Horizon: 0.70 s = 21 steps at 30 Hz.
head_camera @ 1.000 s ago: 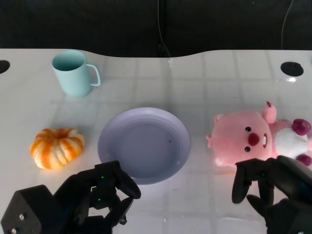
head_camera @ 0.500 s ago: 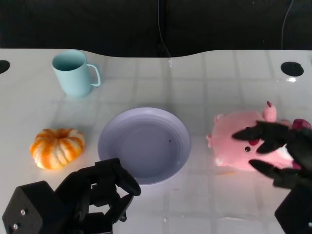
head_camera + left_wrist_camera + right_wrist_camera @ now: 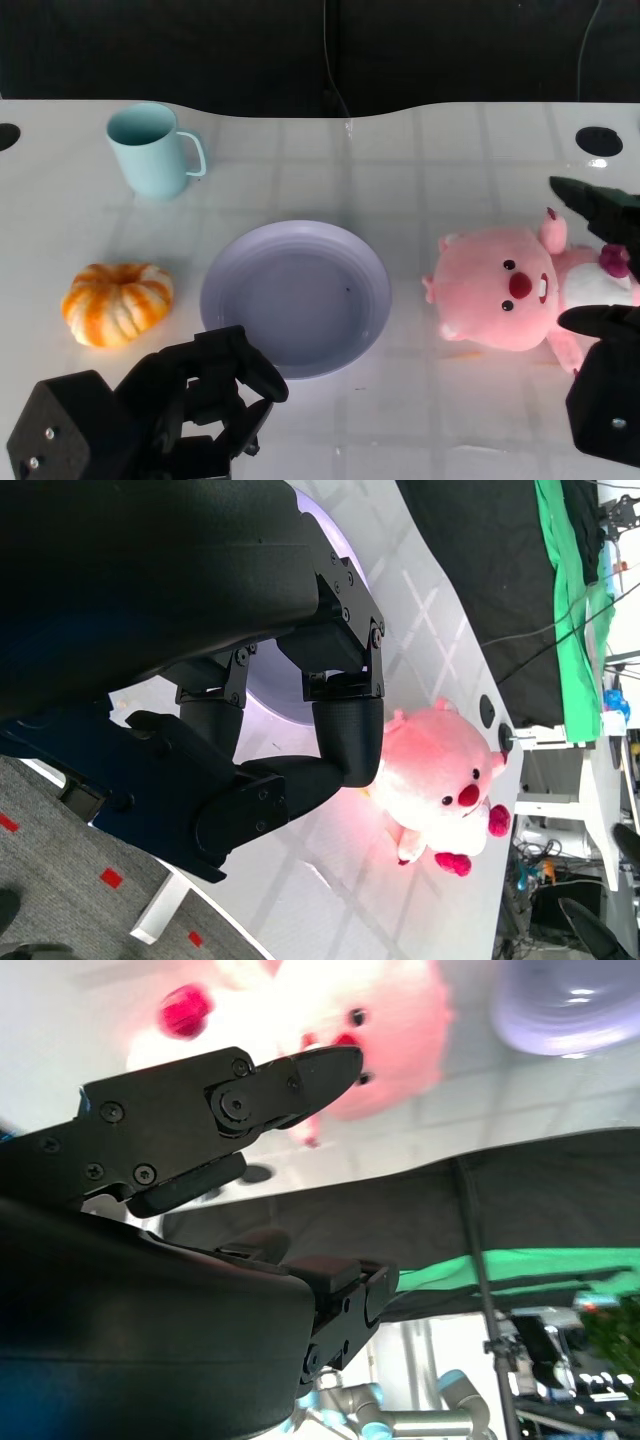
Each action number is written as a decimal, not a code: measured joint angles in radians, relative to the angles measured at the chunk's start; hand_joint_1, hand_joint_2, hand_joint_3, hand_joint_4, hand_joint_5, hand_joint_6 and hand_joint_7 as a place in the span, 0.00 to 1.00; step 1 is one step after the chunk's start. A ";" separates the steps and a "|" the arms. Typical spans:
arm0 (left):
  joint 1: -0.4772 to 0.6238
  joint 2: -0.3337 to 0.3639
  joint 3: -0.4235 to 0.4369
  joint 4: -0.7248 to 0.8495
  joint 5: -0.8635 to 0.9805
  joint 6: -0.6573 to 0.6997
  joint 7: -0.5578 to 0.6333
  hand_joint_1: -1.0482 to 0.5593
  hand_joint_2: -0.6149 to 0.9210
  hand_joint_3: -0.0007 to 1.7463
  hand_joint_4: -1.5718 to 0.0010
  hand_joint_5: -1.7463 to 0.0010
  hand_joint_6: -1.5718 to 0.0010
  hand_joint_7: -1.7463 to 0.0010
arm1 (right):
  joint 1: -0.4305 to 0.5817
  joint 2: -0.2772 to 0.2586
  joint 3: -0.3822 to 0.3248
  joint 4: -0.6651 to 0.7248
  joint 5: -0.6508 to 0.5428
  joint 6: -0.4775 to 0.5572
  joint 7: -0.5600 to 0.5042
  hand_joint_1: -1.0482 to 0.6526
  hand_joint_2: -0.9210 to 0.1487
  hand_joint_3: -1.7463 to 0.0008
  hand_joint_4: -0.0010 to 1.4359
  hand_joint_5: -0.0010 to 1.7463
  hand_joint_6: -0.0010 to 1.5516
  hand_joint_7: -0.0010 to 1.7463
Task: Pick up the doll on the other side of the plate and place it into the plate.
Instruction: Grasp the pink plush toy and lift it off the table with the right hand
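A: Where's the pink plush doll (image 3: 505, 300) at this moment?

B: Lying on the white table (image 3: 400, 160), to the right of the lavender plate (image 3: 296, 296) and apart from it. It hasn't shifted in the last second, and nothing is holding it.

A: And the right hand (image 3: 608, 300)?

B: Half a second ago its fingers lay across the doll's face; now the hand has drawn back to the doll's body at the frame's edge, fingers spread, one above and one below. I'd judge it is setting up a wider grasp, so the pick-up hasn't started.

A: The left hand (image 3: 205, 400)?

B: Parked at the plate's near rim, fingers curled in on nothing, unchanged. The orange pumpkin (image 3: 117, 302) and light blue mug (image 3: 153, 150) sit well clear.
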 measured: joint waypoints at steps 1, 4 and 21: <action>0.000 0.000 0.000 0.000 0.000 0.000 0.000 0.49 0.84 0.50 0.61 0.00 0.58 0.22 | -0.009 -0.016 0.010 -0.001 -0.033 0.006 0.021 0.22 0.05 1.00 0.00 0.22 0.09 0.01; -0.001 0.000 0.000 0.001 0.000 0.000 0.000 0.48 0.85 0.49 0.61 0.00 0.58 0.22 | -0.036 -0.049 0.037 -0.001 -0.118 0.029 0.105 0.22 0.06 1.00 0.00 0.20 0.10 0.01; 0.002 0.000 0.000 0.002 0.005 -0.006 0.002 0.46 0.85 0.48 0.60 0.00 0.57 0.22 | -0.218 -0.036 0.187 0.327 -0.230 0.056 0.193 0.20 0.06 0.99 0.00 0.18 0.11 0.00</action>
